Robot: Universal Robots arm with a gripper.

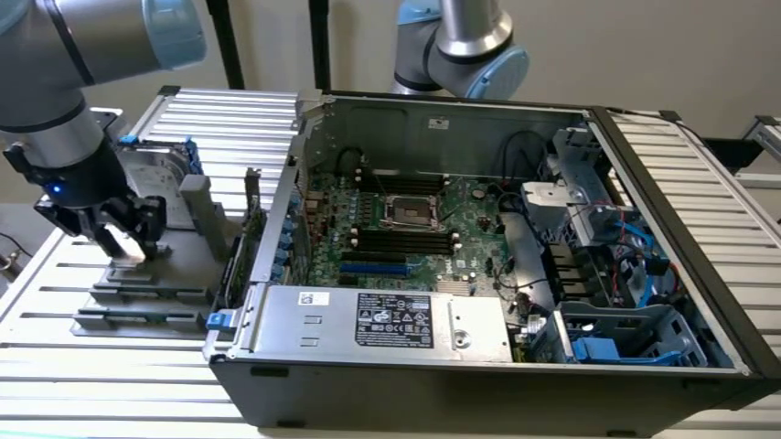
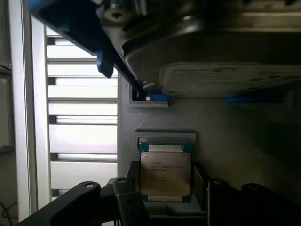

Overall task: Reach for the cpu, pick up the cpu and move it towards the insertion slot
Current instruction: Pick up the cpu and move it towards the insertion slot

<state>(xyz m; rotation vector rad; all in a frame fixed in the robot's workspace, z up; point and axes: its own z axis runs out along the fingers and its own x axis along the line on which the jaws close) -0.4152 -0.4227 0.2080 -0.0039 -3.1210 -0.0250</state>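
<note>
At the cpu with the hand (image 1: 127,240), low over the grey holder (image 1: 146,285) on the tabletop (image 1: 73,366), at the exterior view's left of the open computer case (image 1: 488,377). Shows the cpu lying flat, metal top up, seated in the holder's recess below the hard drive (image 2: 225,80), not lifted. Cannot tell the hand state, clenched on the chip or released. Judged as late reach or start of grasp: approach essentially done, lift not yet seen. Transfer not begun: insertion slot (image 1: 412,210) well apart from the chip, inside the case on the green board (image 1: 470,206), dark centre apparently unoccupied.
</note>
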